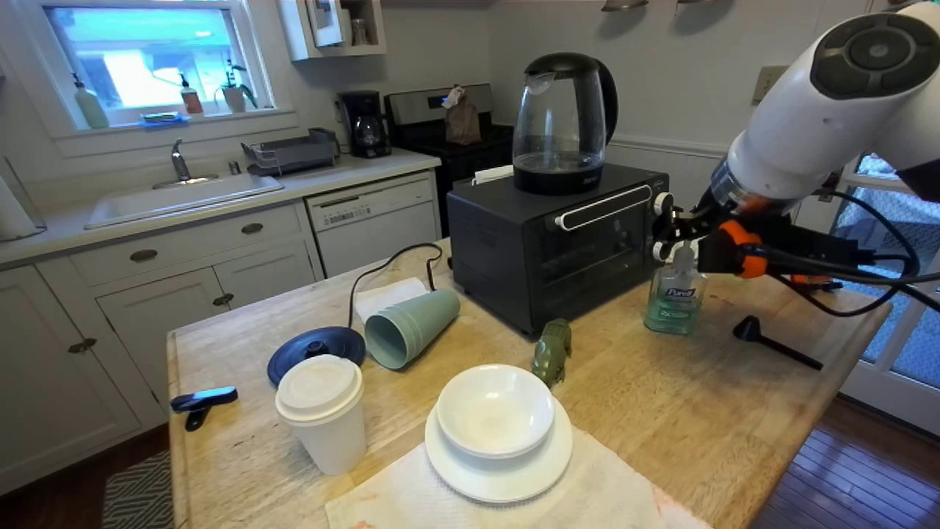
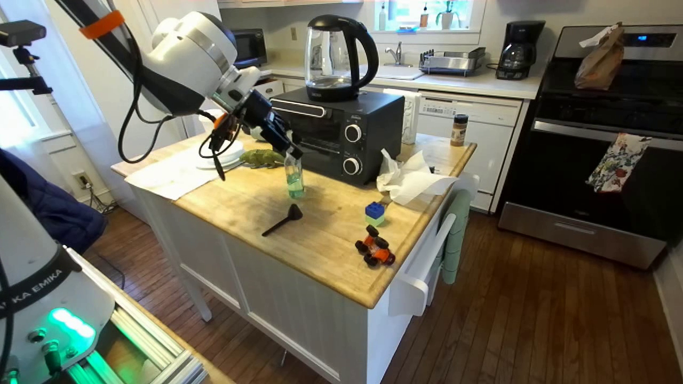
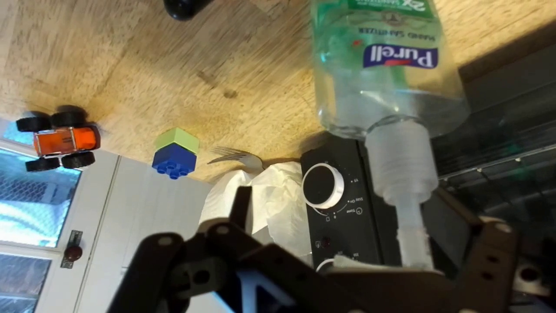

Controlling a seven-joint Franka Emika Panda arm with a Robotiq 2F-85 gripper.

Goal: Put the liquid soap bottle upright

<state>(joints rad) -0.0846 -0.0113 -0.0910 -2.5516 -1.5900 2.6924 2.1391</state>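
The liquid soap bottle (image 1: 673, 310) stands upright on the wooden table beside the black toaster oven. It is translucent green with a pale pump top, and it also shows upright in an exterior view (image 2: 294, 178). In the wrist view, which is upside down, the bottle (image 3: 382, 87) fills the upper right. My gripper (image 3: 347, 211) is open, its fingers spread wide on both sides of the pump. The pump lies close to the finger at the right of that view. I cannot tell whether they touch. In both exterior views the gripper (image 1: 687, 234) (image 2: 291, 145) is at the bottle's top.
The toaster oven (image 1: 488, 253) with a glass kettle (image 1: 559, 132) on it stands next to the bottle. A black scoop (image 2: 283, 218), a toy car (image 2: 375, 248), blocks (image 2: 374, 213) and crumpled paper (image 2: 411, 176) lie nearby. A green toy (image 1: 552, 353) and white dishes (image 1: 496, 411) are also there.
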